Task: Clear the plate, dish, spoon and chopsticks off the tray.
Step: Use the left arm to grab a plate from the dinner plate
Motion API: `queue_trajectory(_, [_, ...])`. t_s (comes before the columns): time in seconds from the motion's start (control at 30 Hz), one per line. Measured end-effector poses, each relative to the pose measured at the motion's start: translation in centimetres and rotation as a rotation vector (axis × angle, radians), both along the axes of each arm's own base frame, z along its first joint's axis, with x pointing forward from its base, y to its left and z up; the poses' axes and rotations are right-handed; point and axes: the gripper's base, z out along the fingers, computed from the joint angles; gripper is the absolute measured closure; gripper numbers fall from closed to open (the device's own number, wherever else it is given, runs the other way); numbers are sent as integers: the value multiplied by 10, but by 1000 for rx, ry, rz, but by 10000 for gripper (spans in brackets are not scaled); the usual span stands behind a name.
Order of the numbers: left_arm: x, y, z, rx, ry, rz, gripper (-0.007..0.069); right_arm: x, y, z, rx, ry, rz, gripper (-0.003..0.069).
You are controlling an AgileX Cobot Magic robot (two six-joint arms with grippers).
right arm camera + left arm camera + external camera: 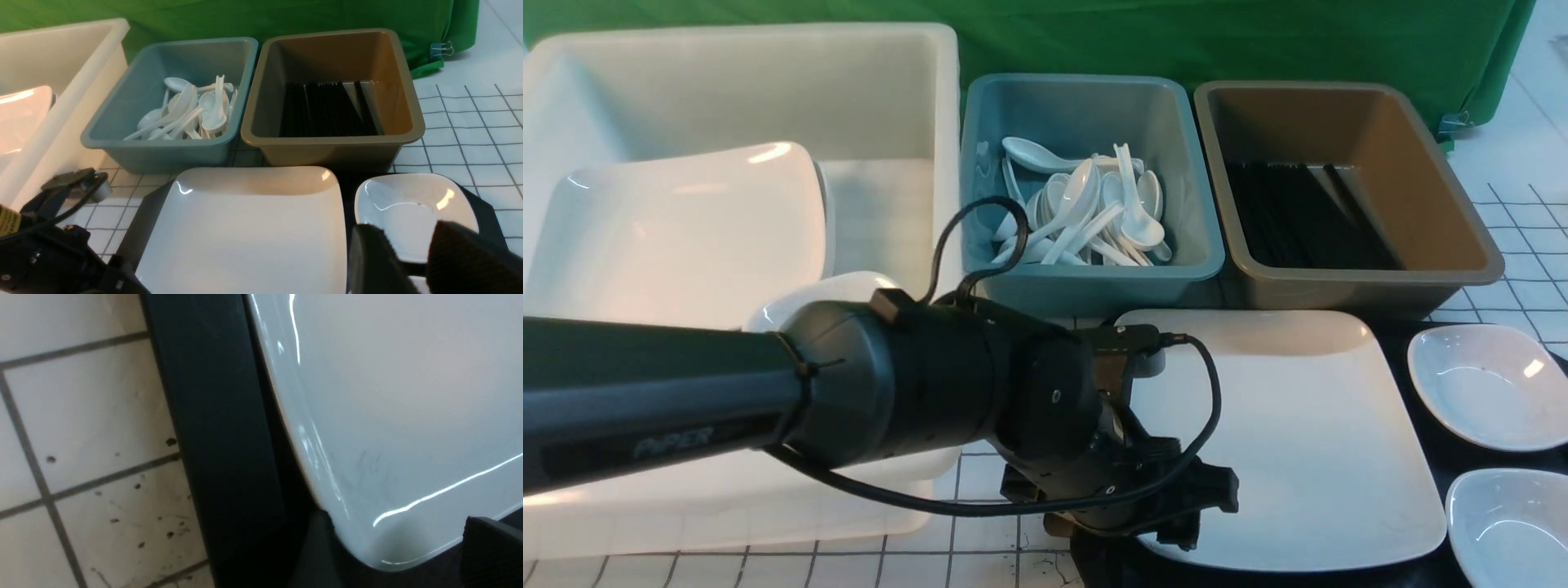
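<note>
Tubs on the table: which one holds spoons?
The teal tub, in the middle; the brown tub on its right holds black chopsticks, the white tub plates.

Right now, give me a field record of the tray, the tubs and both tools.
tray: black, holds the plate and two small dishes
plate: large, white, bare, on the tray's left part
left tool: open, at the plate's near left corner
right tool: open, raised well above the table, nothing held
teal tub: white spoons
brown tub: black chopsticks
white bin: second large plate
</note>
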Motion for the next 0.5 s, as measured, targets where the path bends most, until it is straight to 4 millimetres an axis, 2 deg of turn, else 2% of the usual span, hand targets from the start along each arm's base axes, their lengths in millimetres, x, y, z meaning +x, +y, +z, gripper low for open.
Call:
queue_trajectory(0.17, [3, -3, -9, -10, -1, 19, 198, 0, 0, 0, 0, 0, 0, 439])
queue_trajectory(0.5, [7, -7, -14, -46, -12, 56, 238, 0, 0, 0, 0, 0, 0, 426])
